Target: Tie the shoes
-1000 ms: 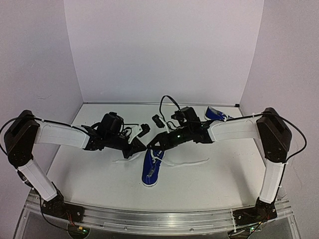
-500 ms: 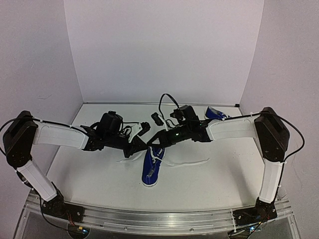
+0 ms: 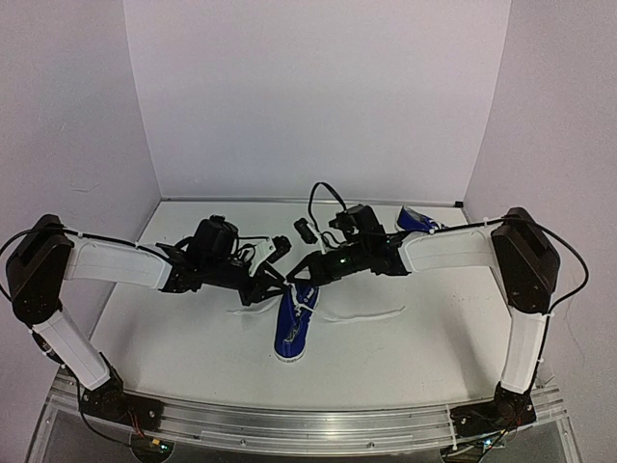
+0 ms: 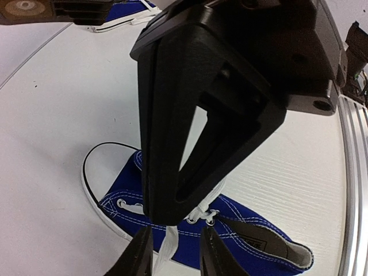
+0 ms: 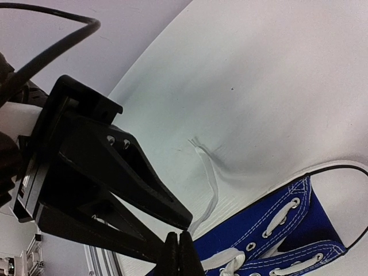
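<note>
One blue shoe (image 3: 292, 328) lies mid-table, heel towards me, with white lace ends trailing left (image 3: 241, 311) and right (image 3: 371, 314). The other shoe (image 3: 416, 221) sits at the back right, partly behind the right arm. Both grippers meet just above the near shoe's laces. My left gripper (image 4: 175, 253) is open, its fingertips (image 4: 138, 256) either side of a hanging lace strand (image 4: 167, 247) over the shoe (image 4: 241, 230). My right gripper (image 5: 179, 253) is shut, pinching the lace (image 5: 210, 184) right beside the left gripper's finger (image 5: 103, 172). The shoe's eyelets (image 5: 270, 230) lie just below.
A black cable (image 3: 323, 198) loops above the right wrist. White walls enclose the table on three sides. An aluminium rail (image 3: 308, 420) runs along the near edge. The second shoe (image 4: 129, 11) shows at the top of the left wrist view.
My right gripper has closed on the lace and my left gripper has opened a little off it. Both arms have barely shifted above the shoe.
</note>
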